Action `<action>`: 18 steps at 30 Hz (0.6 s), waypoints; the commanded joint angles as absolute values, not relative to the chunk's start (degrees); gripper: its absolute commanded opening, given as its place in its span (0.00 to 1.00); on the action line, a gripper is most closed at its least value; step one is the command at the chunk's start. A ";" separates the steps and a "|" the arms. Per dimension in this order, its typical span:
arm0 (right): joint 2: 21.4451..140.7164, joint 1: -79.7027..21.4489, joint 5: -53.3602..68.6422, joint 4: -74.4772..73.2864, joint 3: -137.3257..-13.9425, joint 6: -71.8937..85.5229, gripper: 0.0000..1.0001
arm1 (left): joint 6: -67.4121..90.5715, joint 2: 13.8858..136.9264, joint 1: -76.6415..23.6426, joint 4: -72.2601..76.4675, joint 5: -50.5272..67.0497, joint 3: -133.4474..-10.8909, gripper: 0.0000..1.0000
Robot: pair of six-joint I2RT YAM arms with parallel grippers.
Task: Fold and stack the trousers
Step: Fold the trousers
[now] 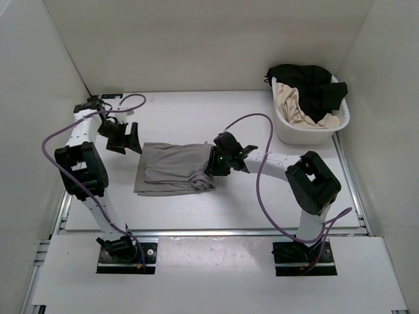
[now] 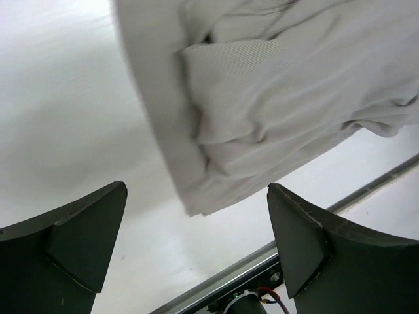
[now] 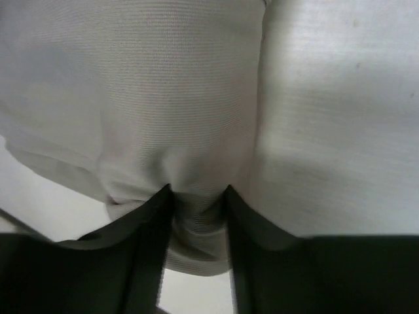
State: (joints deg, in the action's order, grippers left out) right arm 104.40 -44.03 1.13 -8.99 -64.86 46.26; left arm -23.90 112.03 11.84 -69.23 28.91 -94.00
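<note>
The grey trousers (image 1: 173, 168) lie as a flat folded bundle in the middle of the worktop (image 1: 196, 114). At their 3 o'clock edge the right pincer (image 1: 212, 163) pinches a ridge of cloth between its fingers. At 9 o'clock the left pincer (image 1: 135, 139) stands spread wide, just beside the cloth and holding nothing. For a clean fold, I think the right one must catch all layers and carry the edge low toward 9 o'clock. The left one should hold the bundle against sliding.
</note>
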 commanded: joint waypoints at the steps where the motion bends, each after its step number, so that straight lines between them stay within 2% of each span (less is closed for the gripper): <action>1: 104.59 -44.38 2.38 -9.40 -65.05 46.41 0.38 | -24.17 108.29 16.25 -68.12 28.92 -91.68 1.00; 3: 102.06 -43.78 0.01 -10.45 -63.03 46.41 0.20 | -25.66 107.50 17.92 -68.12 28.92 -88.44 1.00; 5: 100.47 -42.54 0.00 -11.60 -60.05 46.41 0.20 | -27.33 106.09 18.98 -68.12 28.92 -86.14 1.00; 10: 94.49 -38.42 -0.62 -14.84 -54.77 42.55 0.05 | -28.91 103.63 21.26 -68.12 29.44 -80.78 1.00; 18: 84.47 -31.29 -1.14 -22.67 -49.32 36.91 0.04 | -29.44 99.84 21.27 -68.12 28.92 -77.78 1.00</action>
